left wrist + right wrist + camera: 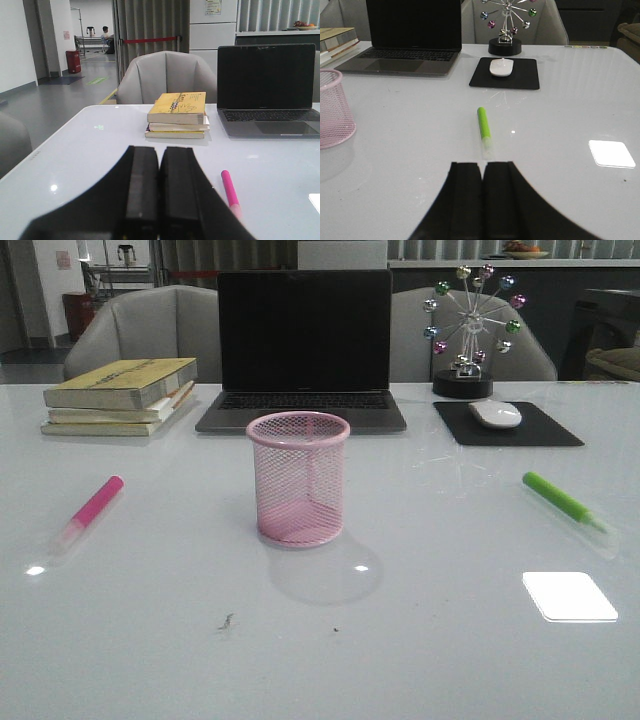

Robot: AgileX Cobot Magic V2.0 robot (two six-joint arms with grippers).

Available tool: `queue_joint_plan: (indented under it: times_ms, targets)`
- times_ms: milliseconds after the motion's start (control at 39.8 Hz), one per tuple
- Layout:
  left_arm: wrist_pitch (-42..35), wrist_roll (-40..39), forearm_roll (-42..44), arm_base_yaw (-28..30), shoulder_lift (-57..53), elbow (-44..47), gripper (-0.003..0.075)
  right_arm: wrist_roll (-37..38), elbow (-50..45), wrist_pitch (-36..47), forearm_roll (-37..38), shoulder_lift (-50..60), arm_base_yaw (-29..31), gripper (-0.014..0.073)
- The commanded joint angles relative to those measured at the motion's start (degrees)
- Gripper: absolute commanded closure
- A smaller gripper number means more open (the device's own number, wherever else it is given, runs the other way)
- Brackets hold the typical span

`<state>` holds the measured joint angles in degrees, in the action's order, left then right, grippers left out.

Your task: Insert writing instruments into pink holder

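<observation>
**Holder empty, both markers flat on the table**

Your pink holder point(298, 478) stands upright at mid-table, just in front of the laptop point(303, 345), nothing inside it. The pink marker point(88, 514) lies flat well off to the holder's left, whitish cap end toward you. The green marker point(566, 507) lies flat well off to the holder's right, cap end also toward you. Neither touches the holder.

Your left gripper point(159, 200) has its fingers pressed together, holding nothing; the pink marker sits on the table below it, ahead and off to its right. Your right gripper point(482, 200) is likewise closed up and empty-handed, with the green marker lying straight ahead of its tips, apart from them.

Further out: a stack of books point(122, 396) at the back left, a black mouse pad point(507, 424) with a white mouse point(495, 414) at the back right, a ferris-wheel ornament point(470, 325) behind the pad. Grey chairs point(140, 330) stand behind the white table point(320, 660).
</observation>
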<state>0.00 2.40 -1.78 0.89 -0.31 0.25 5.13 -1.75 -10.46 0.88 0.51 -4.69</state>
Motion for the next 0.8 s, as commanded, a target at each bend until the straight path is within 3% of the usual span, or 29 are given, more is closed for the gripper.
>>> queue_joint_plan:
  times_ms: [0,629,779]
  targets:
    - [-4.8,-0.6,-0.3,0.2,-1.1,0.3,0.0629,-0.1,0.0,4.8,0.5,1.1,-0.2,0.0535]
    - [-5.3,-0.6,-0.3,0.2,-1.1,0.3,0.0629,-0.1,0.0,5.1,0.5,1.1,-0.2,0.0535]
    - [-13.1,-0.6,-1.4,0.2,-1.1,0.2,0.0629,-0.1,0.0,5.7,0.5,1.1,-0.2,0.0535]
